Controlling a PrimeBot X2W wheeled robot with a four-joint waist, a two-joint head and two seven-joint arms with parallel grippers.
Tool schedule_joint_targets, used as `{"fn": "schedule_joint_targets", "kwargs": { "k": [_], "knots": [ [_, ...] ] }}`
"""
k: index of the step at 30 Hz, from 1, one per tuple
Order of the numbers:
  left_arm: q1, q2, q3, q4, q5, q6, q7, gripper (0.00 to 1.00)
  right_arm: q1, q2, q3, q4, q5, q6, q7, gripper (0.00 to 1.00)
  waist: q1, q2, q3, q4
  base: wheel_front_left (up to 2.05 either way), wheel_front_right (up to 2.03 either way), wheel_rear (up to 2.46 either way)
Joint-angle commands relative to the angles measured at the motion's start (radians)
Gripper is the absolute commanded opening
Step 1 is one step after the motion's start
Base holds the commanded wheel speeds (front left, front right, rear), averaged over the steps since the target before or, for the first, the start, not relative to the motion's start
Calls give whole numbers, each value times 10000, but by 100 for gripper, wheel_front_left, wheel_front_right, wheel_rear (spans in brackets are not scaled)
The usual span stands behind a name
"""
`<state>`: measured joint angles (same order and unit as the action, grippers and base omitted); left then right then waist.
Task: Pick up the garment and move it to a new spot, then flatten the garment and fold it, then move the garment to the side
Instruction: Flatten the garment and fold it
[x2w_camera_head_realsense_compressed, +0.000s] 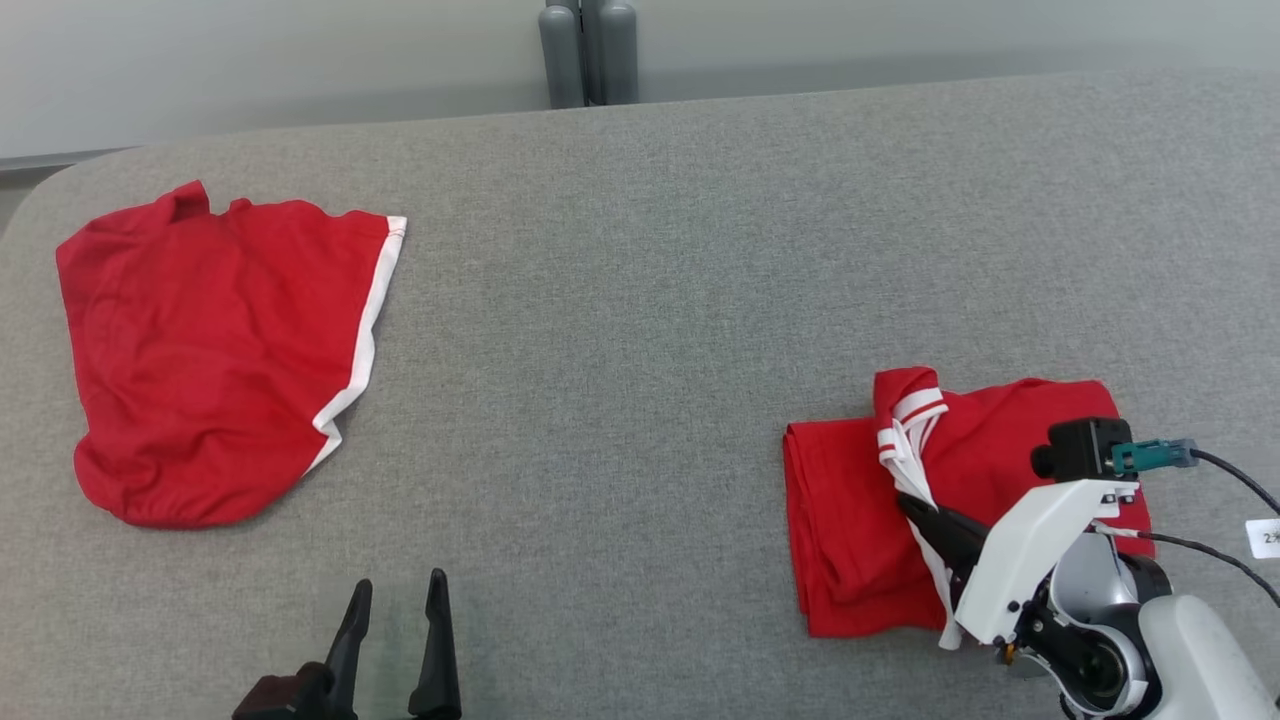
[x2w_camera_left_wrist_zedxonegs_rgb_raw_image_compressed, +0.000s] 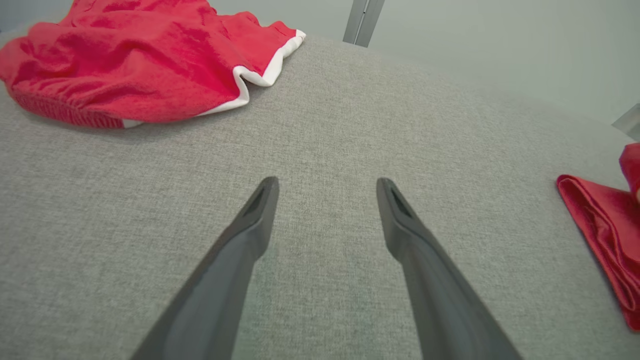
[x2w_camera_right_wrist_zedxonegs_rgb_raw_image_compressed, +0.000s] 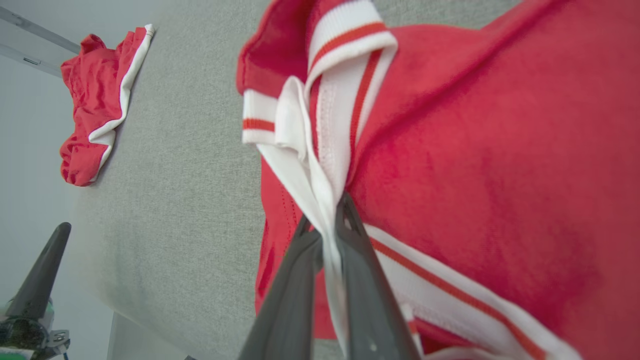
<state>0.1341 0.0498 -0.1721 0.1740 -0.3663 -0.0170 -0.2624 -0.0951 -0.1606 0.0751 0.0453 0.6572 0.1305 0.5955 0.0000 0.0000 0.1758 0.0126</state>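
The garment (x2w_camera_head_realsense_compressed: 850, 510) is a folded red piece with white and red striped trim, lying on the right of the grey table. My right gripper (x2w_camera_head_realsense_compressed: 908, 503) is shut on its white trim. In the right wrist view the white band (x2w_camera_right_wrist_zedxonegs_rgb_raw_image_compressed: 320, 150) runs pinched between the two dark fingers of that gripper (x2w_camera_right_wrist_zedxonegs_rgb_raw_image_compressed: 325, 222), with red cloth (x2w_camera_right_wrist_zedxonegs_rgb_raw_image_compressed: 480, 175) spread behind. The garment's folded edge (x2w_camera_left_wrist_zedxonegs_rgb_raw_image_compressed: 605, 225) appears at the right of the left wrist view. My left gripper (x2w_camera_head_realsense_compressed: 398, 582) stands open above bare table near the front edge, its fingers (x2w_camera_left_wrist_zedxonegs_rgb_raw_image_compressed: 325, 187) wide apart with nothing between them.
A second red garment (x2w_camera_head_realsense_compressed: 210, 350) with a white border lies crumpled at the far left of the table (x2w_camera_head_realsense_compressed: 640, 300); it is also in the left wrist view (x2w_camera_left_wrist_zedxonegs_rgb_raw_image_compressed: 125, 60). Grey cylinders (x2w_camera_head_realsense_compressed: 588, 50) stand behind the table's far edge. Both left fingers appear near the table's front edge.
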Motion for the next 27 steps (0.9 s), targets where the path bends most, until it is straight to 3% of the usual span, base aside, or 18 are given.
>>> {"fn": "schedule_joint_targets", "kwargs": {
  "k": [1, 7, 8, 9, 10, 20, 27],
  "knots": [
    [37, 16, -94, 32, -54, 33, -29, 100, -150, 107, 80, 88, 5, 4, -141, 0, 0, 0, -13, -17, 0, 0, 0],
    [-25, 18, -445, 128, -70, 22, -29, 100, -422, 417, 347, 484, -207, 4, -660, 0, 0, 0, -75, 50, 0, 0, 0],
    [-37, 18, -449, 135, -74, 35, -29, 100, -437, 448, 395, 516, -244, 4, -762, 20, 0, 0, -93, 65, 0, 0, 0],
    [-39, 18, -445, 147, -94, 64, -31, 100, -446, 499, 451, 530, -217, 4, -894, 47, 0, 0, -120, 88, 0, 0, 0],
    [-26, 18, -440, 155, -101, 58, -31, 100, -434, 544, 502, 519, -142, 4, -977, 100, 0, 0, -143, 102, 0, 0, 0],
    [343, 18, -197, 98, 8, 63, -31, 100, 332, 607, 843, -1021, 838, 4, -2177, 100, 0, 0, -407, 28, 0, 0, 0],
    [623, 18, 59, -32, 17, 35, -31, 100, 1298, -526, 438, -1816, 196, 4, -4207, 100, 0, 0, -943, -194, 0, 0, 0]
  ]
}}
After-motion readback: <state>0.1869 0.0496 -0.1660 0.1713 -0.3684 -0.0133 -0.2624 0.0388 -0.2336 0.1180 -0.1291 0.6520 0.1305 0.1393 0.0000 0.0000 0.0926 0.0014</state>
